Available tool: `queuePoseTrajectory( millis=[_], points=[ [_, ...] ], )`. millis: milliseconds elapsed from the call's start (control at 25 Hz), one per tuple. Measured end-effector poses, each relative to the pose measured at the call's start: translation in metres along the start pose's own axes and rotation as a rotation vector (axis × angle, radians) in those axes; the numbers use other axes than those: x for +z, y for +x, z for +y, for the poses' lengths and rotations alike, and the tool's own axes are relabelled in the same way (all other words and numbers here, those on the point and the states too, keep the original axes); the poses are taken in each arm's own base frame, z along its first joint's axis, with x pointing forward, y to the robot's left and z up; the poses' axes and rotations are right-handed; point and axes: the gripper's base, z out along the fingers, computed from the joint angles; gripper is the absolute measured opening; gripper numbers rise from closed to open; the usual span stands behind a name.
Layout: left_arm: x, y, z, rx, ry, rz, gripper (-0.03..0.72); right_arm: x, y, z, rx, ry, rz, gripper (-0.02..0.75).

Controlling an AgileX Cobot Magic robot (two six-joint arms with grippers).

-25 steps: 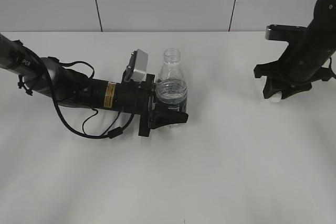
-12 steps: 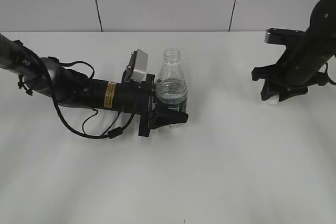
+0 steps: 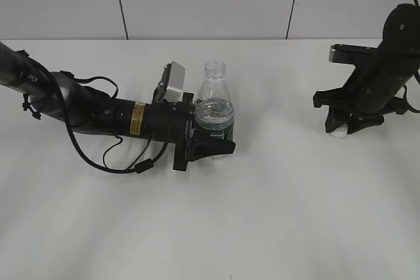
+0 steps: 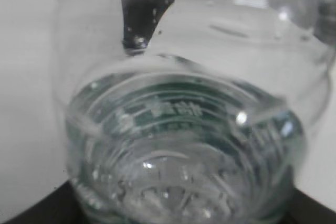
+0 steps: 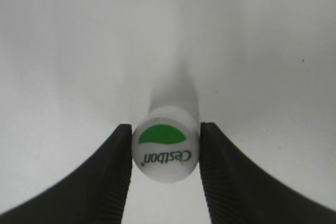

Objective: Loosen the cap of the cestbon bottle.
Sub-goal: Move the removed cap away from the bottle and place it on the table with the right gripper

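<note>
The cestbon bottle (image 3: pixel 214 106) stands upright near the table's middle, its neck open with no cap on it. My left gripper (image 3: pixel 211 143) is shut on the bottle's lower body; the left wrist view shows the clear ribbed body (image 4: pixel 184 156) filling the frame. The white cap (image 5: pixel 165 150), green half-circle and "Cestbon" on top, sits between the jaws of my right gripper (image 5: pixel 165 153), which is shut on it. In the exterior view the right gripper (image 3: pixel 344 126) is low at the right, the cap (image 3: pixel 338 130) at or near the table surface.
The white table (image 3: pixel 282 201) runs to a grey wall behind. The left arm and its black cables (image 3: pixel 98 119) lie across the table's left side. The right arm (image 3: pixel 384 63) stands at the right edge.
The right gripper has come down toward the table with the cap in it. The left arm and the bottle have not moved.
</note>
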Motion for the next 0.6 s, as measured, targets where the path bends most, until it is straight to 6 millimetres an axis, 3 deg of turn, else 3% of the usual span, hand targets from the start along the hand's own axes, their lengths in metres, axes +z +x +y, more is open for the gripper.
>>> queuePoseTrajectory(
  millis=[240, 440, 600],
  points=[
    [0.000, 0.000, 0.000, 0.000, 0.001, 0.000, 0.410, 0.000, 0.000, 0.000, 0.000, 0.000, 0.003, 0.454],
    [0.000, 0.000, -0.001, 0.002, 0.006, 0.004, 0.410, -0.004, -0.002, 0.001, -0.001, -0.004, 0.020, 0.473],
    [0.000, -0.001, 0.001, -0.003, -0.006, -0.006, 0.410, -0.029, -0.017, 0.003, -0.033, 0.005, -0.022, 0.473]
  ],
)
